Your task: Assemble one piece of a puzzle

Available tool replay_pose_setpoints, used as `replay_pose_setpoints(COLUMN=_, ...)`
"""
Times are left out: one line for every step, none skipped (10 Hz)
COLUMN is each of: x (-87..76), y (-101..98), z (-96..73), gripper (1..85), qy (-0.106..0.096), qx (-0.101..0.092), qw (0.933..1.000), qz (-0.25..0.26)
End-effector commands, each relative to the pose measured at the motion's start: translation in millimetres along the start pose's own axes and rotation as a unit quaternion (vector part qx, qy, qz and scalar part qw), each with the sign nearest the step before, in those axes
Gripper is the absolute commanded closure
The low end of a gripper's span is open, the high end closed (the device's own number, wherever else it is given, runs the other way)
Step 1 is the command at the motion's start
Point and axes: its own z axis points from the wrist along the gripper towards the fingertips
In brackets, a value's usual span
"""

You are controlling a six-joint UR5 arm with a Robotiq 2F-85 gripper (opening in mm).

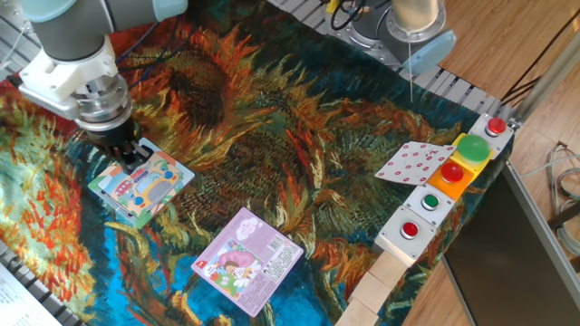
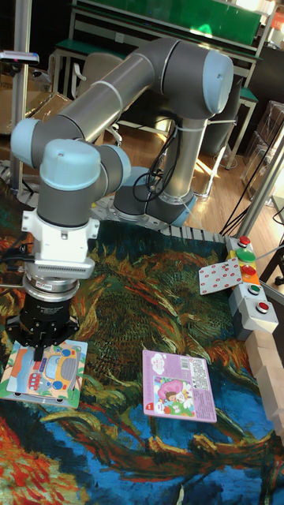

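Note:
The puzzle point(image 1: 145, 187) is a square teal-edged board with a cartoon bus picture, lying flat on the cloth at the left; it also shows in the tall fixed view point(image 2: 49, 374). My gripper point(image 1: 134, 158) points straight down over the board's far left corner, its dark fingertips at or just above the surface. In the tall fixed view the gripper point(image 2: 37, 350) covers the board's upper left part. The fingers stand close together, but the gap between them is hidden. I cannot make out the piece; it may be under the fingers.
A purple-pink card point(image 1: 247, 260) lies near the front of the cloth. A red-and-white patterned card point(image 1: 414, 163) leans on the button box point(image 1: 446, 190) at the right. Wooden blocks point(image 1: 379, 279) line the front right edge.

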Motion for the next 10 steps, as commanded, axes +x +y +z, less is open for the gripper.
replay_pose_setpoints(x=-2.6, y=-4.7, z=-2.5, gripper=84.3, qy=-0.009, qx=0.019, qw=0.9990, qz=-0.039)
replay_pose_setpoints(x=0.9, y=13.6, z=0.9, gripper=84.3, qy=-0.013, qx=-0.001, qw=0.9997, qz=-0.022)
replay_pose_setpoints(x=3.0, y=32.9, z=-8.6, gripper=84.3, qy=-0.012, qx=0.002, qw=0.9999, qz=-0.008)
replay_pose_setpoints(x=3.5, y=64.2, z=-22.8, gripper=84.3, qy=-0.008, qx=-0.010, qw=0.9998, qz=0.015)
replay_pose_setpoints(x=5.2, y=63.8, z=-22.7, gripper=84.3, qy=-0.005, qx=-0.009, qw=0.9997, qz=0.023)
replay_pose_setpoints(x=4.8, y=62.1, z=-22.7, gripper=84.3, qy=-0.006, qx=-0.006, qw=0.9998, qz=0.021)
replay_pose_setpoints(x=3.6, y=58.9, z=-22.7, gripper=84.3, qy=-0.008, qx=0.000, qw=0.9999, qz=0.015)
replay_pose_setpoints(x=4.6, y=52.2, z=-22.8, gripper=84.3, qy=-0.006, qx=0.013, qw=0.9999, qz=-0.001)
replay_pose_setpoints(x=7.3, y=37.4, z=-17.9, gripper=84.3, qy=0.001, qx=0.019, qw=0.9996, qz=-0.019)
replay_pose_setpoints(x=13.6, y=33.0, z=-10.6, gripper=84.3, qy=0.005, qx=0.018, qw=0.9995, qz=-0.023)
